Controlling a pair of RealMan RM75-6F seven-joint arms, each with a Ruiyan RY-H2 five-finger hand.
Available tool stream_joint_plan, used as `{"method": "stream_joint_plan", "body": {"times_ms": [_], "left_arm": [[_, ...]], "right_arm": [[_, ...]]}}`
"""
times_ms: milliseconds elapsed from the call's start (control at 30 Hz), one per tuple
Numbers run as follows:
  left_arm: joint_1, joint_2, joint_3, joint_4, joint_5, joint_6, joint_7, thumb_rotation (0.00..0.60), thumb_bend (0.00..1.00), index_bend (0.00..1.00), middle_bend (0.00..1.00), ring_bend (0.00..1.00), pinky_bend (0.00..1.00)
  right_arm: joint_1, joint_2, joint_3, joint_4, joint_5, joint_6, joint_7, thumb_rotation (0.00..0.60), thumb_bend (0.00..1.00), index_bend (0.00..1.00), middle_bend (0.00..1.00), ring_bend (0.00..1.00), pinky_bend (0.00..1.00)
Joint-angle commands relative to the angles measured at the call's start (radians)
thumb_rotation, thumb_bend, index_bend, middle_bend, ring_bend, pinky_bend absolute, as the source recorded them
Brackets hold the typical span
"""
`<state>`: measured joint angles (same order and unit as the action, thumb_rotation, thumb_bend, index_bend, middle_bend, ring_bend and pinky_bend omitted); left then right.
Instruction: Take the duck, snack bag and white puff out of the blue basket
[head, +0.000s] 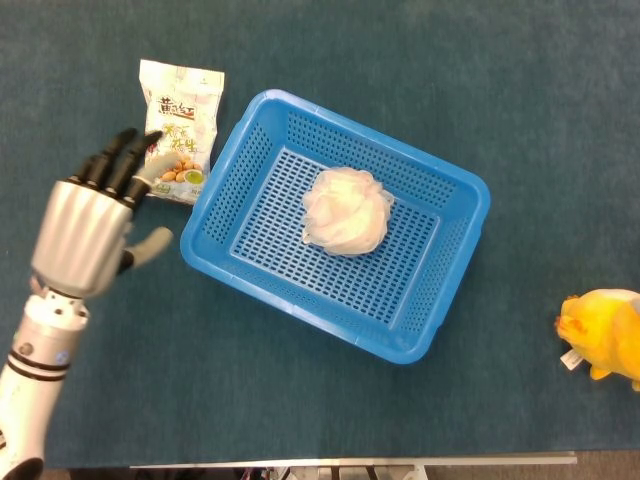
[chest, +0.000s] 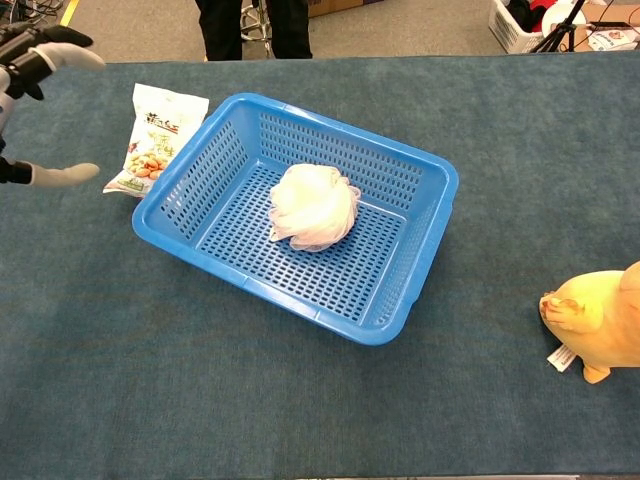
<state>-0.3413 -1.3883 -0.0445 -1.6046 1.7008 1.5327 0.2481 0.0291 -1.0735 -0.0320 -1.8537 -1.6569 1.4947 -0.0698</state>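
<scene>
The blue basket sits mid-table with the white puff lying inside it. The snack bag lies flat on the table just outside the basket's left wall. My left hand hovers open to the left of the basket, fingers spread, fingertips over the bag's lower edge, holding nothing. The yellow duck rests on the table at the far right, partly cut off by the frame edge. My right hand is not visible.
Dark teal cloth covers the table. A person's legs stand behind the far edge, and boxes and bins sit on the floor beyond.
</scene>
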Motion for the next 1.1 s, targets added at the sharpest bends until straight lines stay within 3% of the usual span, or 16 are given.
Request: {"method": "stream_joint_plan", "body": {"times_ms": [33, 433, 1100], "left_arm": [[-0.03, 0.033, 0.03, -0.117, -0.04, -0.118, -0.038, 0.6, 0.02, 0.24, 0.18, 0.17, 0.43], [-0.093, -0.007, 0.027, -0.176, -0.112, -0.287, -0.066, 0.6, 0.02, 0.22, 0.13, 0.12, 0.36], [-0.147, -0.108, -0.01, -0.124, -0.169, -0.358, -0.031, 0.6, 0.02, 0.22, 0.13, 0.12, 0.36]], "right_arm": [[-0.001, 0.003, 0.001, -0.003, -0.001, 0.003, -0.002, 0.6, 0.0, 0.02, 0.11, 0.12, 0.41], [-0.012, 0.045, 0.02, -0.029, 0.0, 0.046, -0.017, 0.6, 0.0, 0.02, 0.11, 0.12, 0.41], [-0.025, 0.05, 0.02, -0.019, 0.015, 0.053, 0.005, 0.6, 0.0, 0.02, 0.11, 0.12, 0.41]]}}
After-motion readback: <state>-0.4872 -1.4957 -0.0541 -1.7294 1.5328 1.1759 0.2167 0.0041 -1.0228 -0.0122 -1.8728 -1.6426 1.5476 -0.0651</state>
